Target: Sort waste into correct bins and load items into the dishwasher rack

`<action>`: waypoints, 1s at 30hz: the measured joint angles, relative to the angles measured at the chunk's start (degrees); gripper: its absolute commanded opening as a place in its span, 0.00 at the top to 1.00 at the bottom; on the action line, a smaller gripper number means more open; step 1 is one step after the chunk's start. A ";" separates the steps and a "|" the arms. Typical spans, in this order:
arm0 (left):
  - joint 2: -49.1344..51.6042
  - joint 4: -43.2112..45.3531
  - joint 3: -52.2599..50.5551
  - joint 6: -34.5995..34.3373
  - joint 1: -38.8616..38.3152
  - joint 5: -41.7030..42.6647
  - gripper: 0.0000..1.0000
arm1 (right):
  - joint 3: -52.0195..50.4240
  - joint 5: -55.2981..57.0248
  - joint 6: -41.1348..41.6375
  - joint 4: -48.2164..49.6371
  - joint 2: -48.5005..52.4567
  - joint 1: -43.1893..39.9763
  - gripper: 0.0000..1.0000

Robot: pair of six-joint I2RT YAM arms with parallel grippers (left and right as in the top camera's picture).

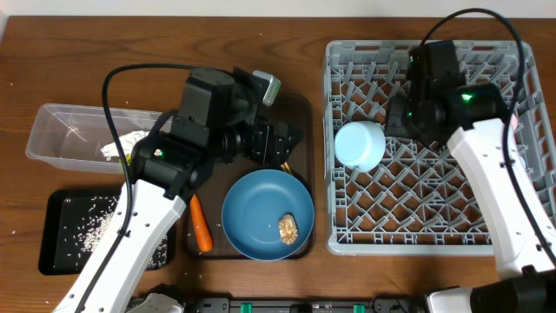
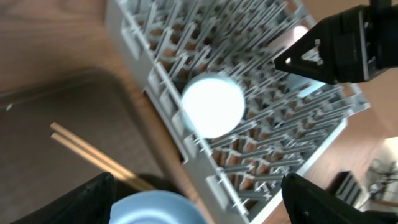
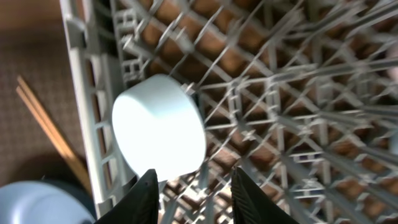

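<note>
The grey dishwasher rack [image 1: 486, 61] fills the right side. A pale blue cup [image 1: 360, 144] stands mouth down at its left edge, also seen as the cup [image 3: 158, 134]. My right gripper [image 3: 196, 199] hovers just beside the cup, open, with nothing between its fingers [image 3: 140, 199]. My left gripper [image 2: 199, 208] is open wide above the brown tray, over the rim of the blue plate [image 1: 261, 204]. A brownish food lump [image 1: 289, 229] lies on that plate. The chopsticks [image 2: 93, 155] rest on the tray. An orange carrot [image 1: 201, 224] lies left of the plate.
A clear tub [image 1: 52, 130] at the left holds a crumpled white napkin [image 1: 122, 146]. Below it a black tray [image 1: 61, 252] holds loose rice [image 1: 100, 222]. The dark brown serving tray [image 1: 300, 109] sits under the plate and my left arm.
</note>
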 measured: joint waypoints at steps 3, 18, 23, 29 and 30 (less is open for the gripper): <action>0.00 -4.07 0.00 0.37 0.81 -4.24 0.14 | -0.22 -3.06 -0.79 0.94 0.50 0.00 0.63; 0.20 -25.42 -0.02 0.31 12.92 -13.75 0.14 | -0.26 -21.99 -13.09 6.69 -1.14 8.72 0.57; 1.81 -26.58 -0.22 0.31 12.94 -13.75 0.13 | -0.26 -17.38 -14.82 6.51 -0.85 18.12 0.60; 1.99 -29.09 -0.31 0.31 12.94 -13.81 0.13 | -0.26 -13.44 -14.14 8.07 2.60 22.14 0.58; 1.99 -29.14 -0.48 0.31 12.94 -13.86 0.13 | -0.26 -13.11 -13.75 8.59 3.30 22.14 0.59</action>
